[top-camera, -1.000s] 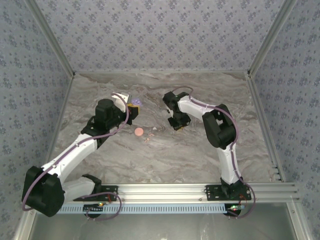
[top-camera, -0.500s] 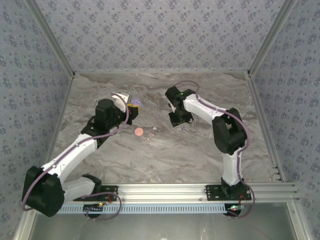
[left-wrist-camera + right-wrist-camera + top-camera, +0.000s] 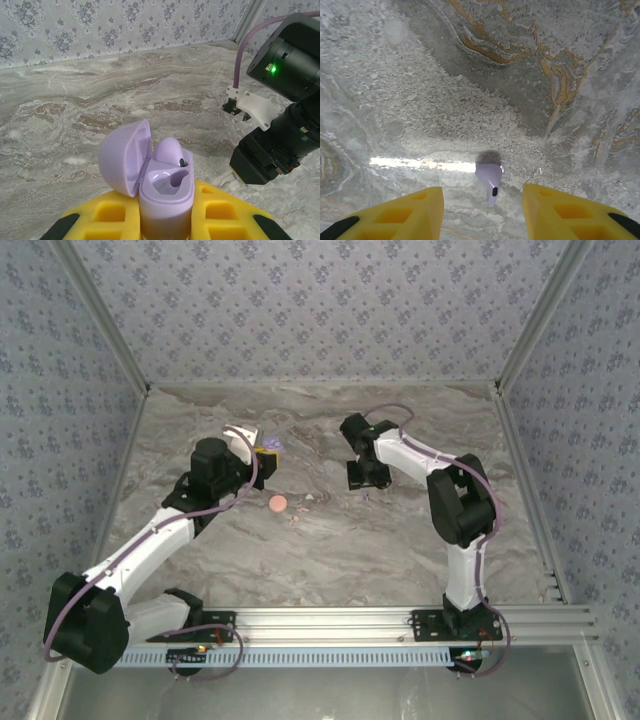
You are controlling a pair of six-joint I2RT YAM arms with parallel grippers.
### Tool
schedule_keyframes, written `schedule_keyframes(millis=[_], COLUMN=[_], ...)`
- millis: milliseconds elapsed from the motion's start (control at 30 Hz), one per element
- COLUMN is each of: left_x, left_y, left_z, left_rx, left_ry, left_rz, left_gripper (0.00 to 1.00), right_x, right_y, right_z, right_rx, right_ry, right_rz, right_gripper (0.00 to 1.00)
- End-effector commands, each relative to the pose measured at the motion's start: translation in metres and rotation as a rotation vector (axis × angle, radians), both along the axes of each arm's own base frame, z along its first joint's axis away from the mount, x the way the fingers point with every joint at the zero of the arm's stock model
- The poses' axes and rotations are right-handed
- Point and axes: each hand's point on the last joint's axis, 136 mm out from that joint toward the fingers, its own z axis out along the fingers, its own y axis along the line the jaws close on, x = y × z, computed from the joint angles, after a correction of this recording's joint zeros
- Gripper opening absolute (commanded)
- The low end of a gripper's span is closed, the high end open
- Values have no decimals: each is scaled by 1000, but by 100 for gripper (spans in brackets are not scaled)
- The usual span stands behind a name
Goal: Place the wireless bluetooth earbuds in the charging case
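Right gripper [image 3: 481, 200]: jaws part-way open and holding nothing. It hangs low and points down at the table [image 3: 420, 75].
Loose earbud [image 3: 489, 175]: lilac, lying on the table between the two yellow fingers [image 3: 415, 212] and touching neither. Its stem points toward the wrist camera.
Step in hand: we judge it to be the pick-up of this earbud.
How to do it well: we advise centring the jaws on the bulb rather than the stem. Come straight down until the pads flank it, then close gently. The piece looks small and smooth and could squirt out sideways. Lift straight up before any travel.
Left gripper [image 3: 165, 222]: closed on the case [image 3: 165, 195] and holding it upright, near the right arm but apart from it.
Lid [image 3: 122, 157]: hinged open and tilted to the left in the left wrist view.
Contents: a seated earbud [image 3: 169, 150] fills the far well. The near well [image 3: 167, 182] looks empty and glossy.
Delivery: the loose earbud should go stem-down into the near well, with the case held steady.
Further out: a pink disc [image 3: 278, 503] lies on the table between the arms.
Pink specks [image 3: 298, 512]: just beside the disc. They may be more earbuds, but are too small for us to confirm.
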Motion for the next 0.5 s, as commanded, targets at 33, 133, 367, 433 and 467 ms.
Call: schedule_keyframes(millis=[33,133,367,433,467], left_x=[1,2,3,3,2], left_y=[1,1,1,1,1], left_z=[6,7,7,7,7], left_rx=[-6,-6,-6,-6,-7], left_ry=[-25,-26,-28,-25,-27], left_rz=[0,0,0,0,-1], left_gripper=[12,12,12,12,12], right_x=[-3,-2,-3,-4,-3], right_y=[-4,-5,-5,-5,-5], right_z=[-14,-16,-22,-24,-25], right_rx=[-34,-36,-35,-40,-38], right_ry=[28,26,39,46,48], right_rz=[-59,-73,-84,-85,-86], right_gripper=[46,44,41,40,40])
